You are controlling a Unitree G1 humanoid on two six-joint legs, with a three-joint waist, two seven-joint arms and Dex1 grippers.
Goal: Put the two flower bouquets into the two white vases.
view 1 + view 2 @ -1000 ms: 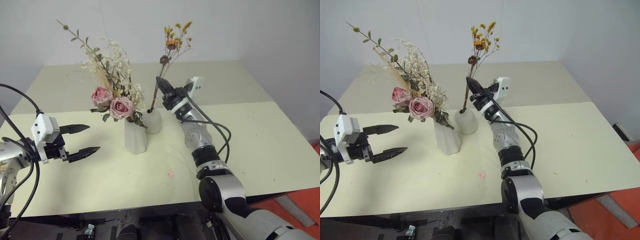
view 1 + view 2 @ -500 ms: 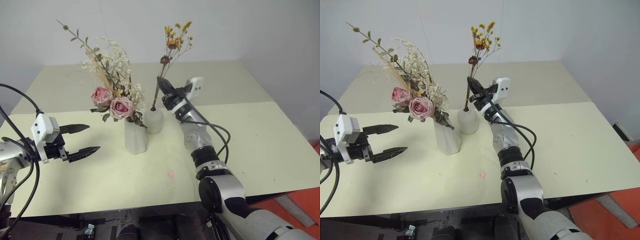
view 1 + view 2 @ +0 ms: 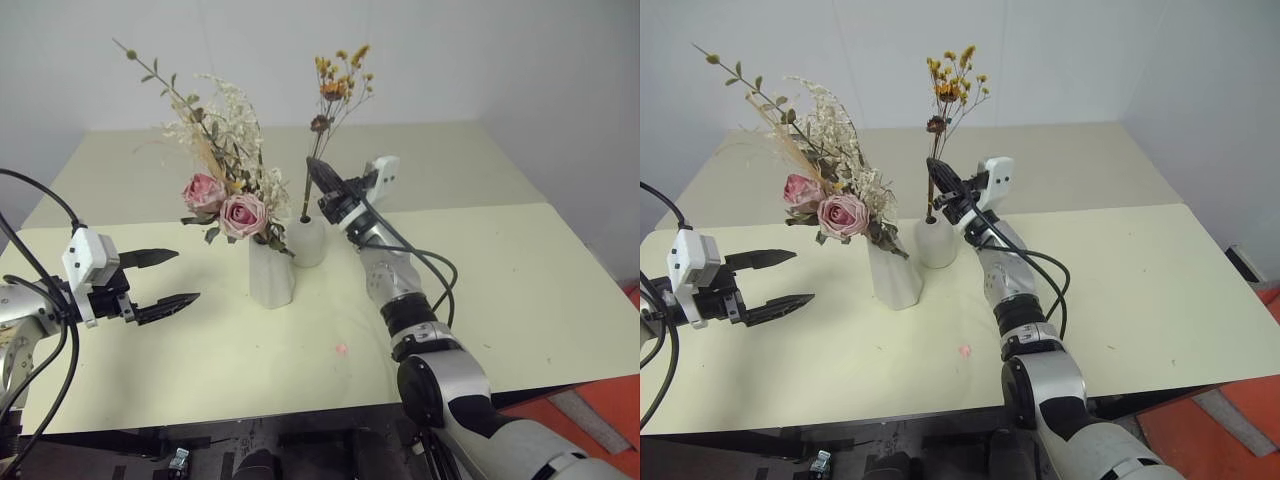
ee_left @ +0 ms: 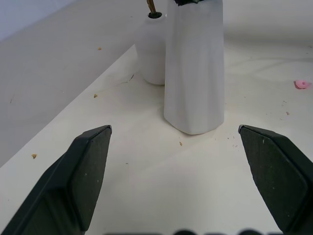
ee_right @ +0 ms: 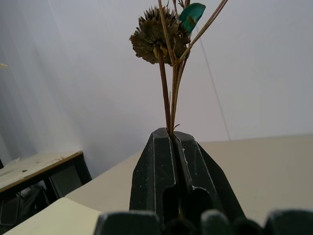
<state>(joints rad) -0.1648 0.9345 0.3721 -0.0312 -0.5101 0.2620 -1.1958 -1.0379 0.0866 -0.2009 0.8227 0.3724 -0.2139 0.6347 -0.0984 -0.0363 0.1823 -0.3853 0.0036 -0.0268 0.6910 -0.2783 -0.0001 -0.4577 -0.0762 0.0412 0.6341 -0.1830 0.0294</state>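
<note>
Right pincer (image 3: 314, 166) pinching orange sprig (image 3: 340, 88) stems, apparently seated in round vase (image 3: 307, 241); left pincer (image 3: 165, 277) spread over worktop (image 3: 520, 280).

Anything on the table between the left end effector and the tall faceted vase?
Bare tabletop apart from small crumbs: the left wrist view looks between the open left end effector straight at the tall faceted vase, nothing larger between.
</note>
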